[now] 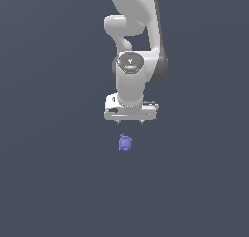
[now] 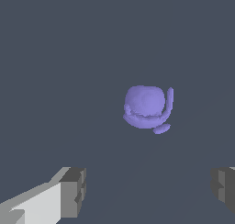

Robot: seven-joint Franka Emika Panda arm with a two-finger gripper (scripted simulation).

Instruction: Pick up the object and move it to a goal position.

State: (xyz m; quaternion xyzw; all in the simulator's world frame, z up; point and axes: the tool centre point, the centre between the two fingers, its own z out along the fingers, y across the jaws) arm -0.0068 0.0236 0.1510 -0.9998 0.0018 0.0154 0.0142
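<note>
The object (image 1: 125, 143) is a tiny purple-blue rounded lumpy thing lying on the dark grey floor, just below the arm in the exterior view. It also shows in the wrist view (image 2: 146, 107), with a thin curved rim on one side. My white gripper (image 1: 130, 122) hangs above the object, a little toward the exterior view's right of it, and does not touch it. In the wrist view the gripper (image 2: 149, 191) is open, its two grey fingertips (image 2: 74, 191) standing wide apart with nothing between them. The object lies beyond the gap between them.
The flat dark grey floor (image 1: 53, 182) spreads all around. The white arm (image 1: 133, 37) rises above the gripper toward the top of the exterior view. No other objects and no goal marker show.
</note>
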